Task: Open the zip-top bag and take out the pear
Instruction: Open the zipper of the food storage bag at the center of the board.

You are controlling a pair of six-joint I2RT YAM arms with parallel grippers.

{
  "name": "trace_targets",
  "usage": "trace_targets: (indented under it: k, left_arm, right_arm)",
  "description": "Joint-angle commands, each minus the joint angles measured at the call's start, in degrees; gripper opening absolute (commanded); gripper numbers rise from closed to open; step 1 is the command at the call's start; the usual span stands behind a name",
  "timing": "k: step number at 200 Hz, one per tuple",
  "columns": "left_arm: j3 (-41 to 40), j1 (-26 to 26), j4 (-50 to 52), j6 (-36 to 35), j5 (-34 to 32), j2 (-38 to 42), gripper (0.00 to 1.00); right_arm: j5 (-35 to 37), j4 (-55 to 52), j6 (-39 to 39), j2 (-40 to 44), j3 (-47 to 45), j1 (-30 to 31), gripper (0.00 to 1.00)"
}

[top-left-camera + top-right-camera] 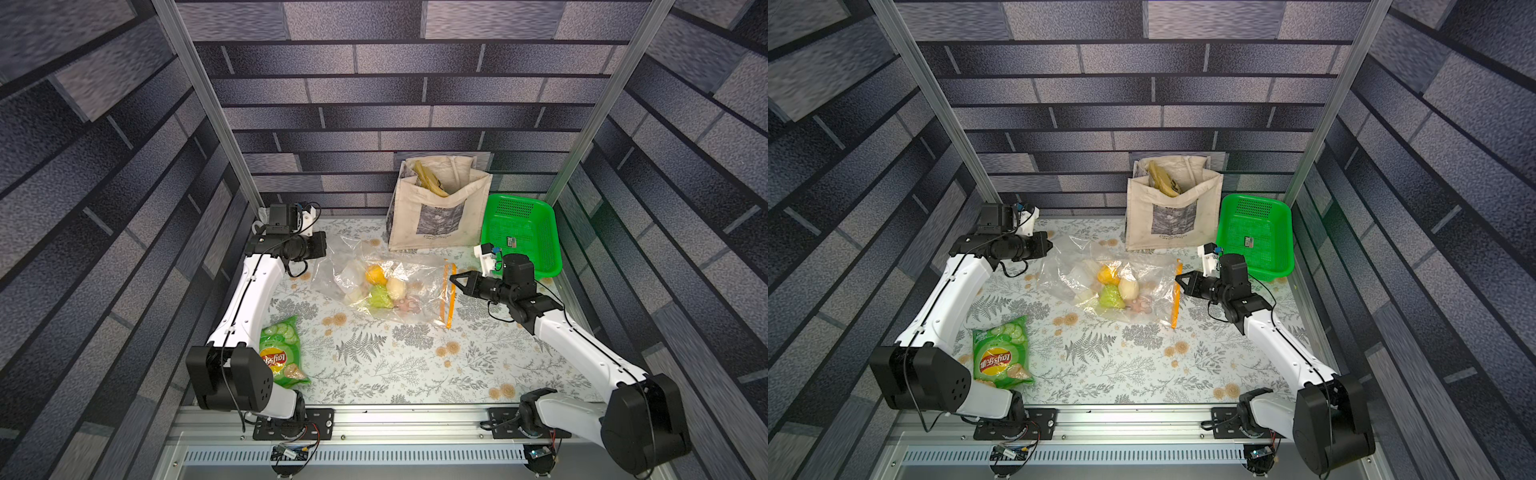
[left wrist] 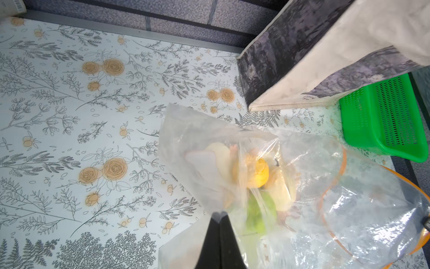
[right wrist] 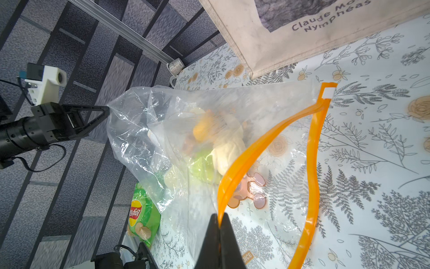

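Both arms have hold of the zip-top bag (image 1: pixel 419 270), which lies stretched across the back half of the bench (image 1: pixel 395 365). The left end effector (image 2: pixel 220 215) is closed tight on the clear film at the bag's sealed end and holds it raised. The right end effector (image 3: pixel 220 224) is closed on one lip of the orange zip strip (image 3: pixel 239 163), and the two lips stand parted in a wide loop.

Inside we see a cluster of toy foods (image 1: pixel 382 286) in yellow, cream, green and pink. Through the crinkled film we cannot tell which is the pear.

A beige tote bag (image 1: pixel 440 212) stands upright against the back wall, near the bag's far edge. A green basket (image 1: pixel 528 249) fills the back right corner, just behind the right wrist. A green crisp packet (image 1: pixel 282 353) lies at the front left beside the left arm, well apart from the bag.

The front and centre of the bench lie open, and brick-patterned panels close in both sides and the back.
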State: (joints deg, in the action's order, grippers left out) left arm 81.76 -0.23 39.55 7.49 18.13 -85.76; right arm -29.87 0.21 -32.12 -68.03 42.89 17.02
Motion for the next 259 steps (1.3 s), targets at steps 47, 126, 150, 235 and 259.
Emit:
trace_targets:
  k: [47, 126, 150, 235, 259]
  left_arm:
    - [-2.98, 0.89, 2.75, -2.3, -4.81, -4.08, 0.14]
    - [-1.76, 0.94, 4.42, -3.29, 0.45, -6.72, 0.35]
    - [-3.73, 0.67, 3.65, -3.44, 0.44, -7.17, 0.36]
    - [-2.61, 0.58, 2.87, -4.64, 1.44, -7.57, 0.0]
    - [-0.51, 0.32, 3.16, -4.67, 1.82, -5.98, 0.0]
  right_arm:
    - [-4.5, 0.28, -0.74, -0.94, 0.86, 0.28, 0.0]
    - [-7.11, -0.15, -0.84, -2.9, 2.2, 0.56, 0.0]
    - [-6.72, -0.71, -0.45, -2.56, 2.3, 0.55, 0.0]
    - [-4.93, -2.02, 0.53, -2.48, 2.86, 0.52, 0.0]
    - [-3.82, -3.11, 0.9, -2.74, 2.84, 0.56, 0.0]
